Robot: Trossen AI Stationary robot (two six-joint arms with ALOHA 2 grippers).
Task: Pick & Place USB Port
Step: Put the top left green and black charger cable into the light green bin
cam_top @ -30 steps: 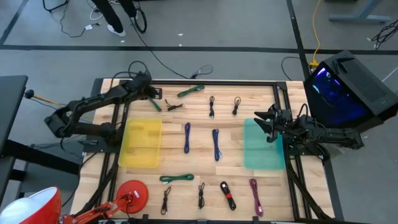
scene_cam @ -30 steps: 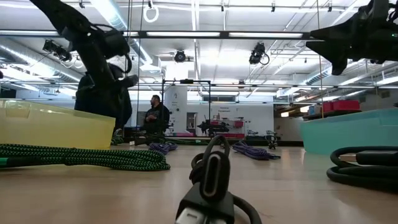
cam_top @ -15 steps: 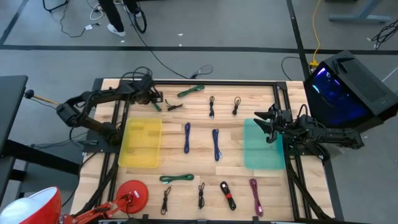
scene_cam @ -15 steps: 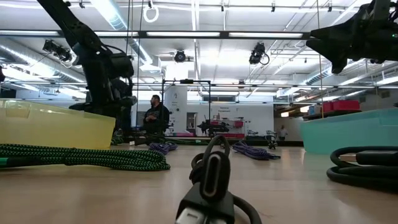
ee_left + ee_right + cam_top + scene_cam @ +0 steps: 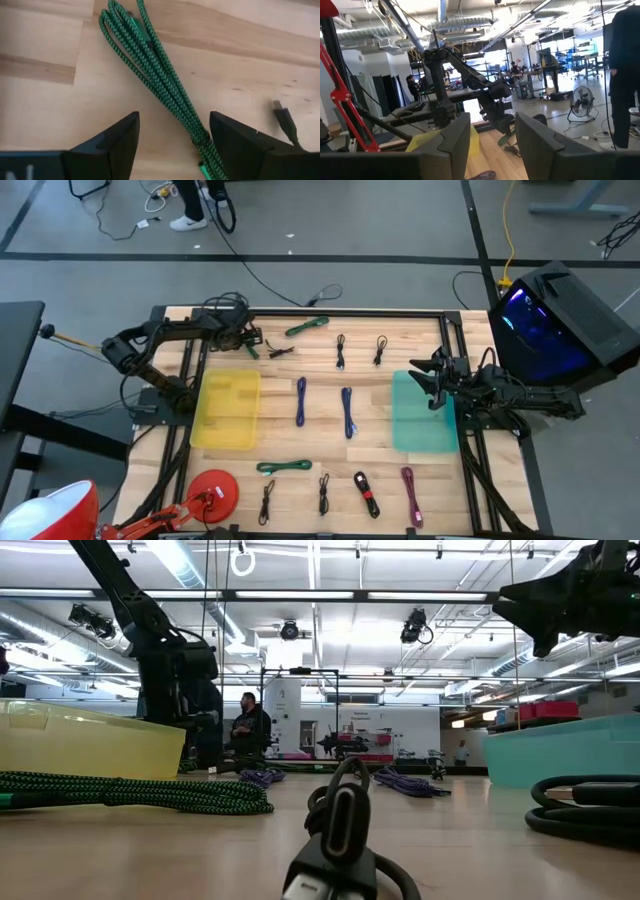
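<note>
A green braided cable bundle (image 5: 152,57) lies flat on the wooden table near its far left corner (image 5: 251,349). My left gripper (image 5: 173,119) (image 5: 245,341) hangs low over it, open, one finger on each side of the bundle's tied end, touching nothing that I can see. A small dark cable with a USB plug (image 5: 283,118) lies just beside it. My right gripper (image 5: 431,376) (image 5: 492,137) waits open above the teal tray (image 5: 423,425) at the table's right. In the low view, the left gripper (image 5: 190,675) is at left and the right gripper (image 5: 545,615) at upper right.
A yellow tray (image 5: 228,415) sits near the left gripper, toward the near edge. Several other cables lie in rows: green (image 5: 307,326), black (image 5: 340,350), blue (image 5: 300,400) (image 5: 347,410), green (image 5: 283,467), purple (image 5: 410,482). A red lamp base (image 5: 212,490) stands at the near left.
My left gripper has come down and a little toward the near edge, onto the green cable bundle at the far left, while the arm's elbow moved toward the far edge and to the right. It opened wider. The right arm has kept still.
</note>
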